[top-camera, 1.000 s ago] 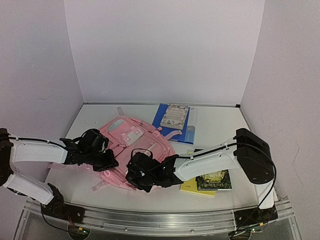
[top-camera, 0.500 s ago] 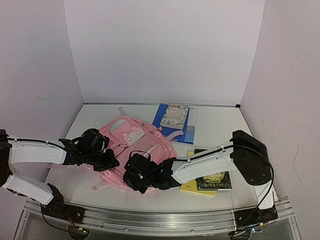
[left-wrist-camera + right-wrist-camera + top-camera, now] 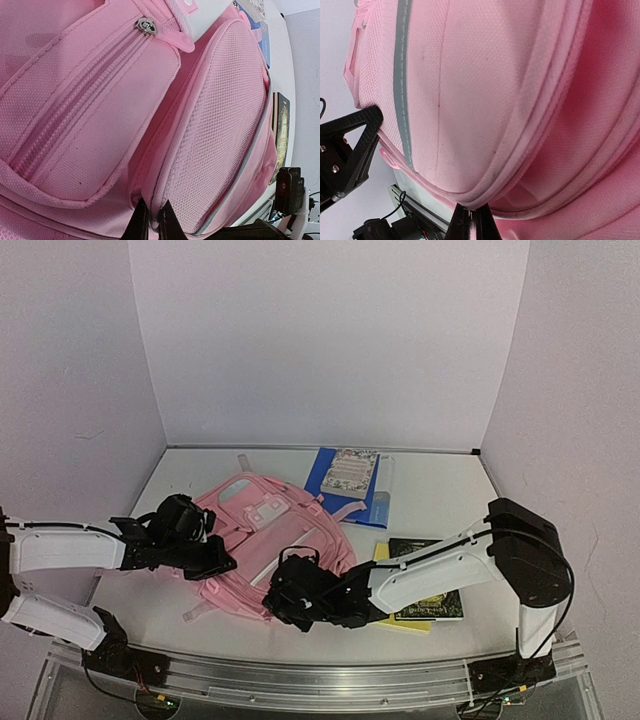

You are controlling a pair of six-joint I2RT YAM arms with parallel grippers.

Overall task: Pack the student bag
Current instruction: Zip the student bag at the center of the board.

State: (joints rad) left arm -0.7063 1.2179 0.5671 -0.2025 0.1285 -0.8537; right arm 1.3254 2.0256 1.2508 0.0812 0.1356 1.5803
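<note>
Pinches shut, only now, on the piped edge of the student bag (image 3: 255,530), lower centre of frame, with the right gripper (image 3: 470,220); grips a pocket seam with the left gripper (image 3: 151,220), slightly less closed. Likely readies it for opening.

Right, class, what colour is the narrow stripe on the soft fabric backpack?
Grey stripe on the pink fabric backpack; right wrist view.

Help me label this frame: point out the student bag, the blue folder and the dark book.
student bag (image 3: 310,540), top external view, pink front panel
blue folder (image 3: 366,504), top external view, bare near edge
dark book (image 3: 438,604), top external view, lower cover
</note>
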